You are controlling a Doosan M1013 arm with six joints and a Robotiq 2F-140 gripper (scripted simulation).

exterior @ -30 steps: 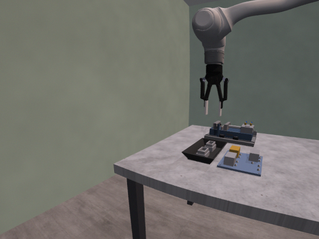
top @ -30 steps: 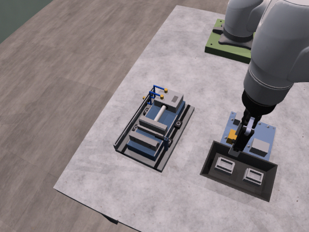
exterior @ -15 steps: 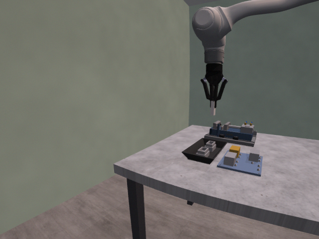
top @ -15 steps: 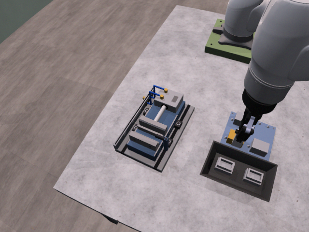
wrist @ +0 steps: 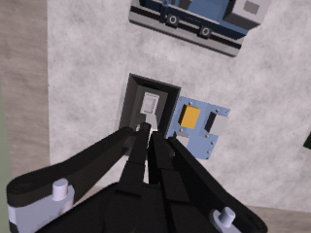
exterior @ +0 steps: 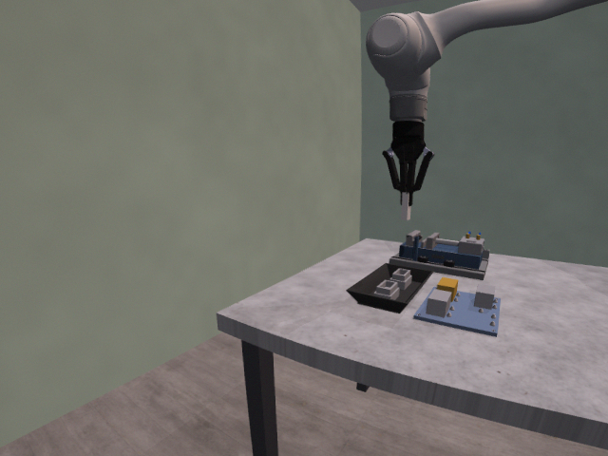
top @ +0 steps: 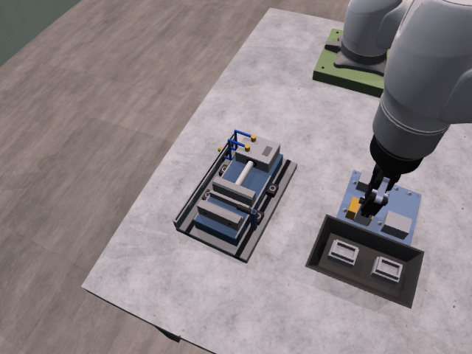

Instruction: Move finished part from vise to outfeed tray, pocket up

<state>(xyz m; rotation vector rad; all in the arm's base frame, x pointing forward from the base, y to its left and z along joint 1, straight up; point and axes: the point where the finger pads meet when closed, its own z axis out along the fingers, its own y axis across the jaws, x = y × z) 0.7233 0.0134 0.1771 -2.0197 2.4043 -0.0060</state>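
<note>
The gripper (exterior: 406, 208) is hanging high above the table (exterior: 313, 313) with its fingers pressed fully together and nothing between them, pointing straight down over the near edge of the blue fixture plate (top: 409, 203). Two finished parts (top: 343, 252) (top: 387, 269) are lying flat on the floor of the dark outfeed tray (top: 331, 224), side by side with their pockets facing up. The vise (top: 232, 198) is sitting well apart from the tray with nothing showing between its jaws.
</note>
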